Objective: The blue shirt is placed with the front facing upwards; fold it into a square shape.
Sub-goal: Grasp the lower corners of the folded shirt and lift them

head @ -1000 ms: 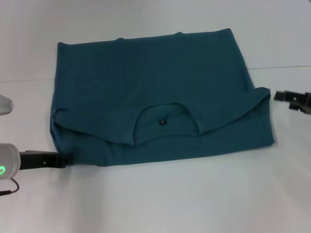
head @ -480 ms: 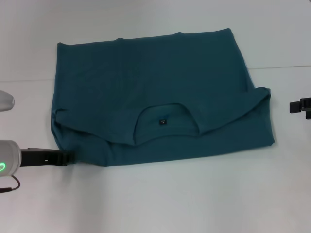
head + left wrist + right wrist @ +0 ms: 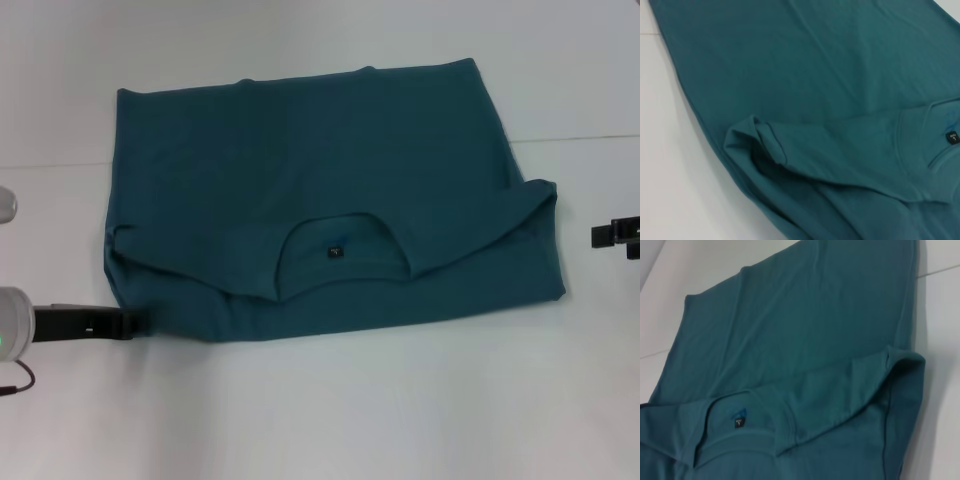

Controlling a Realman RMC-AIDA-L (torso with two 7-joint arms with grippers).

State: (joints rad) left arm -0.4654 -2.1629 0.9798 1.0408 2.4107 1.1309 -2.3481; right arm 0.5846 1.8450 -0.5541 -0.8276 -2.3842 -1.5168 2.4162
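The blue shirt (image 3: 300, 170) lies flat on the white table, folded into a wide rectangle with plain teal cloth on top. Its round neck with a small dark label (image 3: 335, 250) faces the near side, and a folded-over flap runs along the near edge. No print shows. My left gripper (image 3: 125, 322) sits low at the shirt's near left corner, right against the cloth. My right gripper (image 3: 605, 235) hangs off to the right, apart from the shirt's right edge. The left wrist view shows the shirt (image 3: 815, 75) and a bunched sleeve fold (image 3: 757, 137); the right wrist view shows the shirt (image 3: 805, 330) and its label (image 3: 739, 422).
The white table (image 3: 330, 420) spreads around the shirt on all sides. A faint seam line (image 3: 580, 138) crosses the table behind the shirt's middle. No other objects are in view.
My right gripper has drawn back to the right, away from the shirt, and sits near the frame edge. My left gripper has risen slightly. The shirt has not moved.
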